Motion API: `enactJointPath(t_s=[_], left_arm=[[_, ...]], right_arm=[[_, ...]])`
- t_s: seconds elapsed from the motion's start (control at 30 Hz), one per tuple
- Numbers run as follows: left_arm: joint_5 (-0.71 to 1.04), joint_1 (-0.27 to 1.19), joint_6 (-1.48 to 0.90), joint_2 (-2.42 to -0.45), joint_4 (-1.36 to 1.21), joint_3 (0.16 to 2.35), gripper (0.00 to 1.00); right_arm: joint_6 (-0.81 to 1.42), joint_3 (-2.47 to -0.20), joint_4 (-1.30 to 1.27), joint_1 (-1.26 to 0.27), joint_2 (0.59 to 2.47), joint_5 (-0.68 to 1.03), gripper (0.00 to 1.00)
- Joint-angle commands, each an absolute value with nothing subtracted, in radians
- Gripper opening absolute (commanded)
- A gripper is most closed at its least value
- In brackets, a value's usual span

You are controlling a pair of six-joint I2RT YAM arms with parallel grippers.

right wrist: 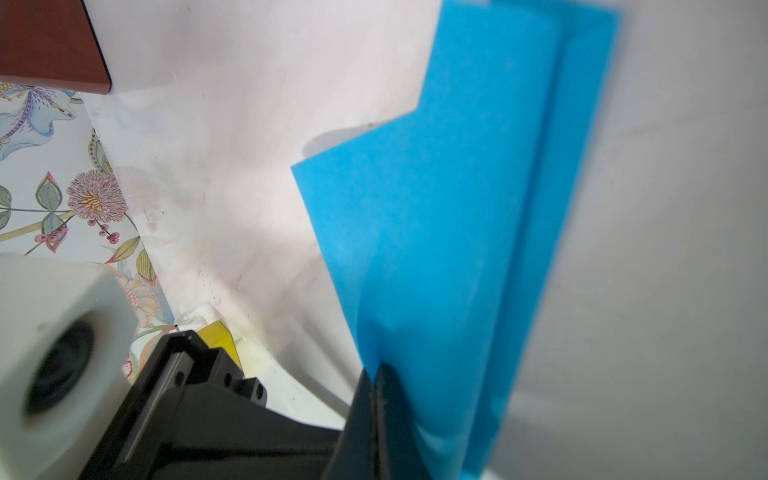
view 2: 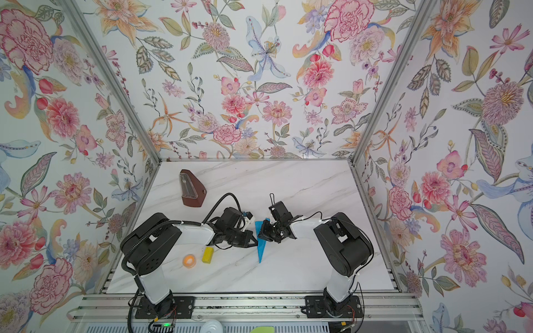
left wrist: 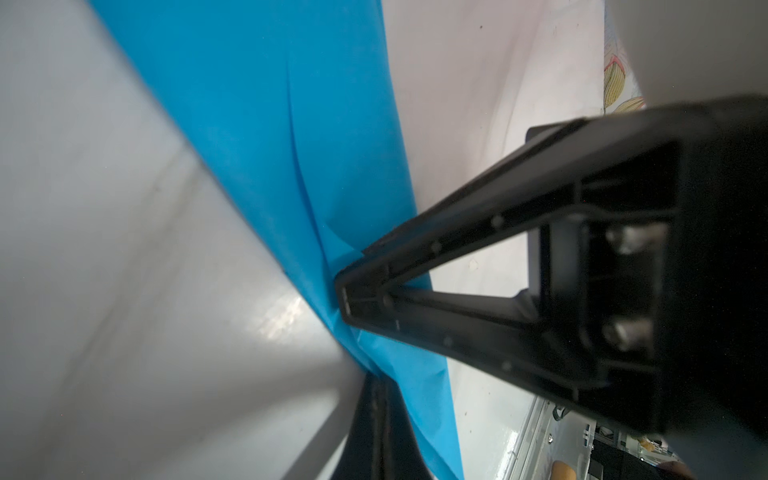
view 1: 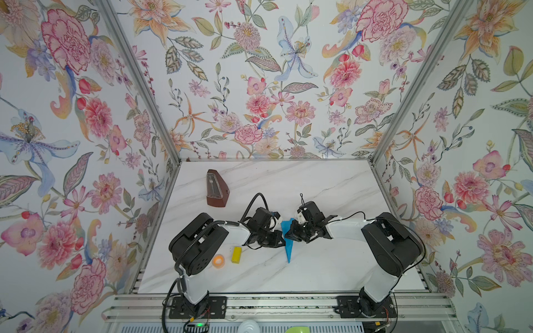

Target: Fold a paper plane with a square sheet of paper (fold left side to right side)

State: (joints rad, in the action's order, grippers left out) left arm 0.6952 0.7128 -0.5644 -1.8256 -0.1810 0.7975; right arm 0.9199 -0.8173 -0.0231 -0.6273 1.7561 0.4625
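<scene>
The square sheet of paper is folded into a bright blue paper plane (view 1: 289, 250) (view 2: 261, 252), a narrow dart with its nose toward the table's front. It hangs at mid-table between the two arms. My left gripper (view 1: 281, 235) (left wrist: 374, 390) is shut on its left edge, and the blue paper (left wrist: 257, 124) runs out from the jaw tips. My right gripper (view 1: 287, 234) (right wrist: 376, 374) is shut on the opposite side, with a creased wing (right wrist: 436, 216) spreading away from its tips. The two grippers meet almost tip to tip. The plane's middle is hidden under them in both top views.
A brown metronome (view 1: 216, 188) stands at the back left of the white marble table (view 1: 331, 268). A yellow block (view 1: 236, 255) and an orange tape roll (view 1: 218, 260) lie front left, close to the left arm. Floral walls enclose three sides.
</scene>
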Motion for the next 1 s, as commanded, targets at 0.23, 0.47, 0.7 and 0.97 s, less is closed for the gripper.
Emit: enactJointPath(t_s=[0.23,0.47,0.7,0.97], left_arm=[[0.621,0.678,-0.535,-1.792,-0.090,0.800,0.01],[0.594,0.663,-0.528,-1.721,-0.038,0.811,0.11],[0.613,0.680,-0.559,-1.669,-0.028,0.816,0.27],[0.605,0.759,-0.625,-1.705,-0.063,0.817,0.33]], right_arm=[[0.946,-0.797,-0.063,-0.635,1.786,0.433,0.00],[0.962,-0.791,-0.075,-0.636,1.788,0.423,0.00],[0.966,-0.790,-0.082,-0.637,1.789,0.425,0.00],[0.966,-0.791,-0.082,-0.637,1.789,0.426,0.00]])
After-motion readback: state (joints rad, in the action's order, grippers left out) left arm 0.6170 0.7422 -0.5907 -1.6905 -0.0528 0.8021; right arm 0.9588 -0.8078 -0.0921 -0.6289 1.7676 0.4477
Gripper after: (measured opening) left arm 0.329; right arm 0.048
